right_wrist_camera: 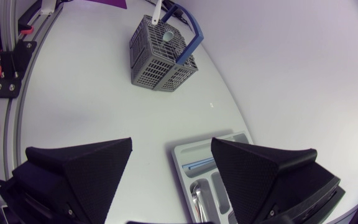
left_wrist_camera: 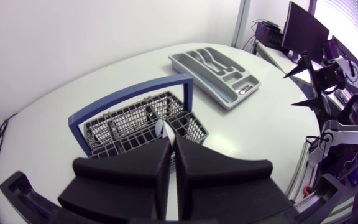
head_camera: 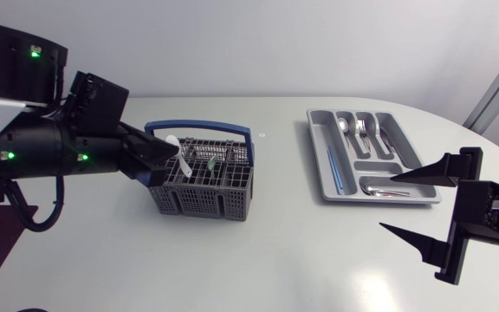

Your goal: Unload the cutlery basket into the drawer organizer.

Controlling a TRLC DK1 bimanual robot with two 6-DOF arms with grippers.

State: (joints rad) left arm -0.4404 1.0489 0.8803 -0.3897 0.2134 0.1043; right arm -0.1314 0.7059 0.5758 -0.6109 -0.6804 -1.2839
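A grey cutlery basket (head_camera: 202, 201) with a blue handle (head_camera: 199, 126) stands left of the table's middle. My left gripper (head_camera: 173, 161) hangs over its left end, shut on a white utensil (head_camera: 174, 146) that is lifted clear of the basket. In the left wrist view the utensil's thin white edge (left_wrist_camera: 165, 130) shows between the closed fingers (left_wrist_camera: 157, 162), with the basket (left_wrist_camera: 123, 124) just ahead. The grey drawer organizer (head_camera: 316, 152) lies at the back right. My right gripper (head_camera: 388, 204) is open near the organizer's front edge, holding nothing.
Several metal spoons and forks (head_camera: 364, 130) and a thin blue piece (head_camera: 334, 169) lie in the organizer. More utensils (head_camera: 211, 161) stand in the basket. In the right wrist view the organizer (right_wrist_camera: 182, 158) is just past the open fingers and the basket (right_wrist_camera: 151, 62) far ahead.
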